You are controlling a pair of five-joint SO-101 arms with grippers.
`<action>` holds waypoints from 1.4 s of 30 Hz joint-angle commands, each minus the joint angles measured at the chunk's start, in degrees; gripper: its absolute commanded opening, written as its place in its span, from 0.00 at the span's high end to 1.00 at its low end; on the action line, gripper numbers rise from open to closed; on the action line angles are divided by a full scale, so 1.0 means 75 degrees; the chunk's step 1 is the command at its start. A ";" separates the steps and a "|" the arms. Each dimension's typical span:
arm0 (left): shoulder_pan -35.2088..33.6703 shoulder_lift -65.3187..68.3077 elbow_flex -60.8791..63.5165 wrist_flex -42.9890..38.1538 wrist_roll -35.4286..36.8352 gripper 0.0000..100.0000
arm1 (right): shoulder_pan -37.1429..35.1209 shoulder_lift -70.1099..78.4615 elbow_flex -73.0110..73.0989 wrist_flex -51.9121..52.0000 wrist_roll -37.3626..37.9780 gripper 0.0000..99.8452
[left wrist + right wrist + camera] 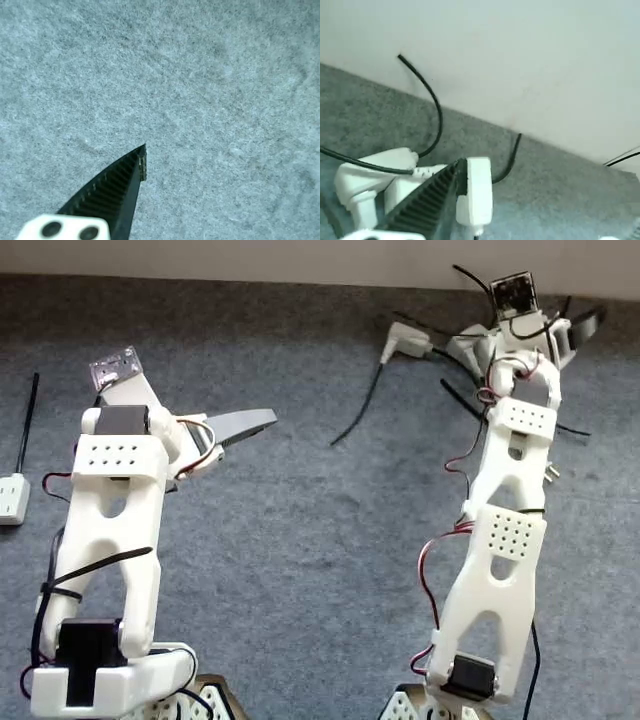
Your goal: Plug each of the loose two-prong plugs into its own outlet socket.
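A loose white two-prong plug with a black cord lies on the grey carpet at the back centre. A cluster of white plugs and sockets sits beside it, in the right wrist view as white bodies. My right gripper is at the far back right by the wall, open; its dark fingertip is in the air, overlapping a white plug only in the wrist view. My left gripper hangs open over bare carpet at mid-left; one dark finger shows in its wrist view, with nothing beside it.
A white outlet block with a thin black cord lies at the far left edge. Black cords trail across the carpet near the back. A pale wall rises just behind the right gripper. A small pronged piece lies beside the right arm.
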 commanded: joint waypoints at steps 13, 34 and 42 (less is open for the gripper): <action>0.0275 -0.0205 -0.0018 -0.0082 -0.0047 0.30 | 0.0721 0.0287 -0.3077 0.2573 0.1805 0.51; 0.0287 -0.0205 0.1002 -0.1278 -0.0082 0.30 | 0.1307 -0.0393 -0.2784 0.9864 0.1207 0.51; 0.0451 -0.0264 0.2327 -0.2661 -0.0047 0.30 | 0.0568 -0.0041 -0.1237 0.9864 0.0527 0.51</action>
